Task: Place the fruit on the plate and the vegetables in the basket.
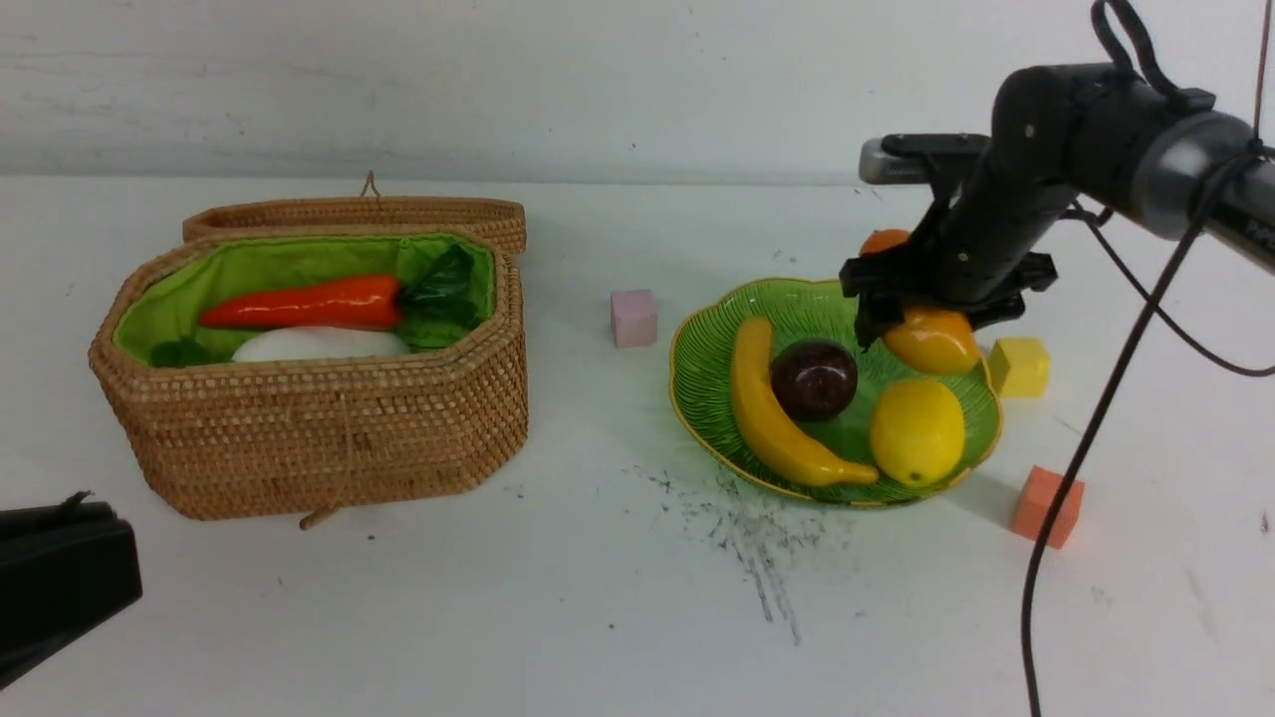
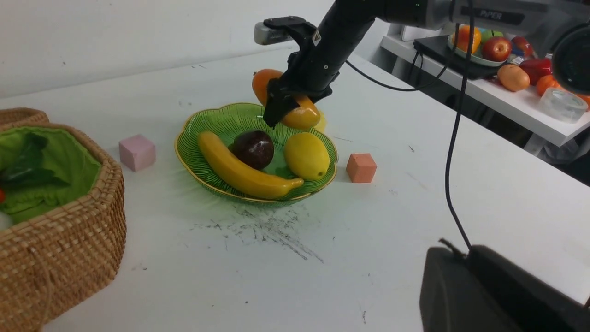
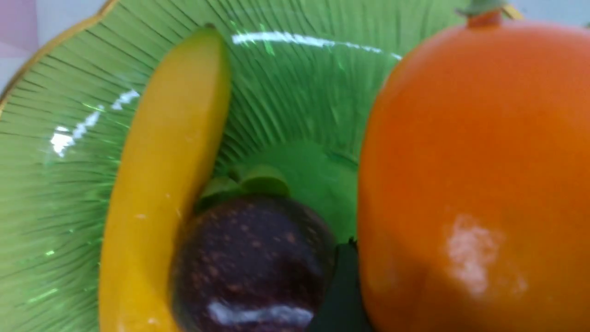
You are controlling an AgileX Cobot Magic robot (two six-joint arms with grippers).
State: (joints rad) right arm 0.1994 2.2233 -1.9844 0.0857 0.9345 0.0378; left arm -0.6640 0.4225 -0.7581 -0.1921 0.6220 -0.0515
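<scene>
Between the tool's (image 1: 911,324) jaws sits the mango (image 1: 934,341).

basket (image 1: 319,418) left, plate (image 1: 712,349) right, banana (image 1: 772,418) on plate

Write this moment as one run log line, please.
right gripper: around mango, over plate | left gripper: shut, idle | banana, lemon: on plate

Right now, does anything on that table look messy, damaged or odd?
Yes: a patch of dark scuff marks streaks the white table just in front of the plate. Nothing is spilled; the basket stands upright.
</scene>
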